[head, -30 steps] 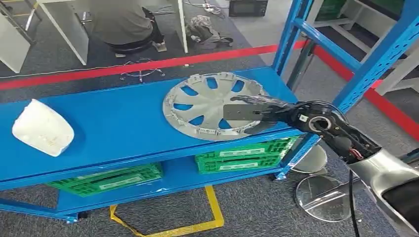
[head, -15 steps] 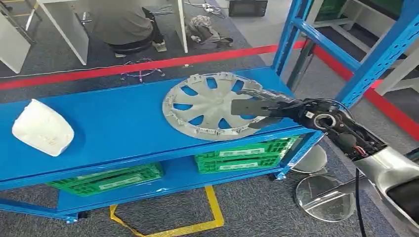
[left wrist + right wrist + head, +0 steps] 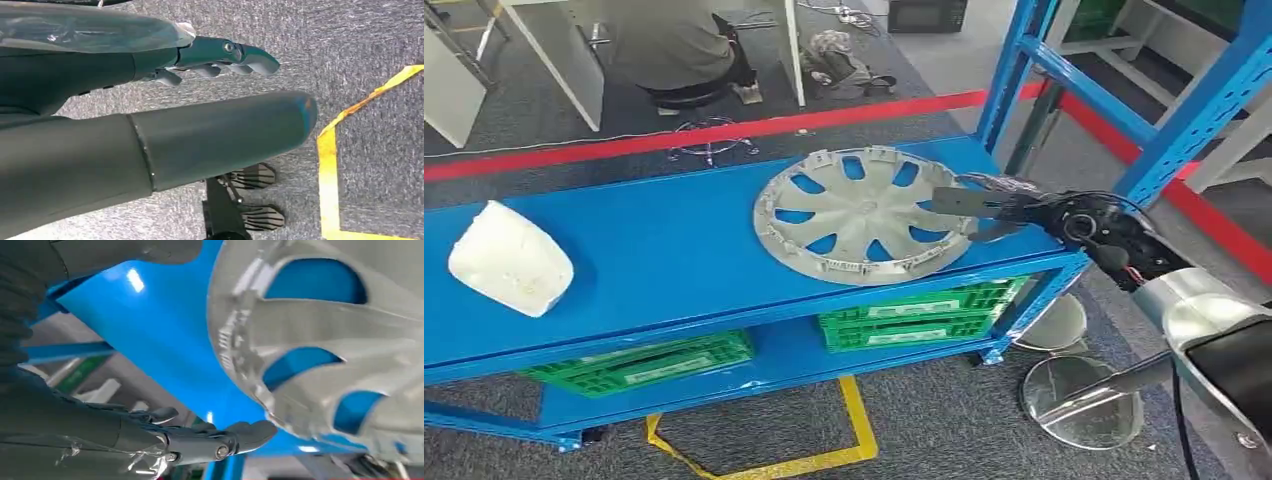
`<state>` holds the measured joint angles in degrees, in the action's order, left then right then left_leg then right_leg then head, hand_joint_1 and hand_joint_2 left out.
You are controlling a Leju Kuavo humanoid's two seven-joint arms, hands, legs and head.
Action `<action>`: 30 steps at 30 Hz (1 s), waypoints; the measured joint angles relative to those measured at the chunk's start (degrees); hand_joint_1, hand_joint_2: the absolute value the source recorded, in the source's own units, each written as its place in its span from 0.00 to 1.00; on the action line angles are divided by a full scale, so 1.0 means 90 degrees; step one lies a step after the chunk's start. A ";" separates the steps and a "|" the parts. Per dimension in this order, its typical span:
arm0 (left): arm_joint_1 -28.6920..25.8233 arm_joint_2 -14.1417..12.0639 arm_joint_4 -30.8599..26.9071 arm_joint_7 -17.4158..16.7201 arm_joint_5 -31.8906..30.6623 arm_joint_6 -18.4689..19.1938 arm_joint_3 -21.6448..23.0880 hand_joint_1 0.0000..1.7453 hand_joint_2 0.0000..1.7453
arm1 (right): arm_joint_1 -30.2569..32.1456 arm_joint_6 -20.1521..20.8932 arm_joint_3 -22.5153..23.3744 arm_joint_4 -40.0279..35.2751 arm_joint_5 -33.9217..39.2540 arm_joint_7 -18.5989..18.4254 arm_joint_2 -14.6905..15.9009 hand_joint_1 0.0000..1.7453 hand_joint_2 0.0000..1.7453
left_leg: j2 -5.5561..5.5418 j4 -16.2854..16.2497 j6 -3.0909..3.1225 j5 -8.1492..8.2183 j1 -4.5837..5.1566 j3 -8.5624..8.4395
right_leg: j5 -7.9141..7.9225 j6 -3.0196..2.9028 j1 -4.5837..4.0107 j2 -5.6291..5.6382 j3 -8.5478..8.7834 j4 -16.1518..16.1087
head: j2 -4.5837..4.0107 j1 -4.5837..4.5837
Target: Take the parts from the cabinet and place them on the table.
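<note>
Silver wheel cover (image 3: 859, 213) flat on blue shelf (image 3: 654, 260) — released.
Right hand (image 3: 994, 208) has withdrawn to its 3 o'clock rim, fingers spread, empty — lift to table outstanding.

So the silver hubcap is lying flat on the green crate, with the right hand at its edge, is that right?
Not quite: the head view shows the hubcap lying flat on the blue shelf, above the green crate. The right hand is at its edge.

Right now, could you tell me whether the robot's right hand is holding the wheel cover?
No. The right hand is open beside the wheel cover, fingers spread, with blue shelf showing between them.
</note>
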<state>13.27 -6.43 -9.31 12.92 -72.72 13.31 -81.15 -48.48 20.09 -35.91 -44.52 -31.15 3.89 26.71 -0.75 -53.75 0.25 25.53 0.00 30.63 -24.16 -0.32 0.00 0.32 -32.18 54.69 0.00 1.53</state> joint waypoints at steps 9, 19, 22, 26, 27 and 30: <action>0.0014 0.0000 0.0002 0.0005 -0.0034 -0.0010 0.0000 0.00 0.00 | -0.0279 0.0104 -0.0078 0.0726 -0.0092 0.0187 -0.0291 0.00 1.00 | 0.0003 0.0000 0.0000 -0.0001 0.0000 -0.0001 | 0.0000 0.0000 -0.0001 0.0000 0.0000 0.0001 | 0.0000 -0.0002; 0.0013 0.0000 0.0002 0.0007 -0.0049 -0.0012 0.0000 0.00 0.00 | -0.0358 0.0129 -0.0087 0.0959 -0.0090 0.0201 -0.0452 0.00 1.00 | 0.0002 0.0000 0.0000 -0.0001 0.0000 0.0000 | 0.0000 0.0000 0.0000 -0.0001 0.0000 0.0001 | 0.0000 -0.0002; 0.0013 -0.0002 0.0000 0.0010 -0.0051 -0.0012 0.0000 0.00 0.00 | -0.0368 0.0131 -0.0087 0.0998 -0.0087 0.0228 -0.0490 0.00 1.00 | 0.0002 0.0000 0.0000 -0.0001 0.0000 0.0000 | 0.0000 0.0000 0.0000 -0.0001 0.0001 0.0001 | 0.0000 -0.0002; 0.0013 -0.0002 0.0000 0.0012 -0.0056 -0.0015 0.0000 0.00 0.00 | -0.0421 0.0187 -0.0112 0.0986 -0.0116 0.0231 -0.0587 0.00 1.00 | 0.0003 0.0000 0.0000 -0.0001 0.0000 -0.0001 | 0.0001 0.0000 -0.0001 0.0000 0.0001 0.0001 | 0.0000 0.0000; 0.0013 -0.0002 0.0002 0.0012 -0.0058 -0.0015 0.0000 0.00 0.00 | -0.0436 0.0219 -0.0119 0.0956 -0.0114 0.0216 -0.0605 0.00 1.00 | 0.0002 0.0000 0.0000 -0.0001 0.0000 0.0000 | 0.0001 0.0000 -0.0001 0.0000 0.0000 0.0002 | 0.0000 -0.0002; 0.0013 -0.0002 0.0000 0.0012 -0.0058 -0.0034 0.0000 0.00 0.00 | -0.0487 0.0306 -0.0148 0.0786 -0.0051 0.0141 -0.0709 0.00 1.00 | 0.0003 0.0000 -0.0001 -0.0002 0.0000 -0.0002 | 0.0001 -0.0001 -0.0002 0.0001 0.0001 0.0002 | 0.0000 -0.0002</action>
<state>13.38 -6.45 -9.31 13.03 -73.24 13.00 -81.15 -52.86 22.84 -37.24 -37.44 -31.60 5.16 20.33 -0.72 -53.75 0.24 25.51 0.00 30.61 -24.15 -0.32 -0.01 0.33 -32.18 54.71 0.00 1.51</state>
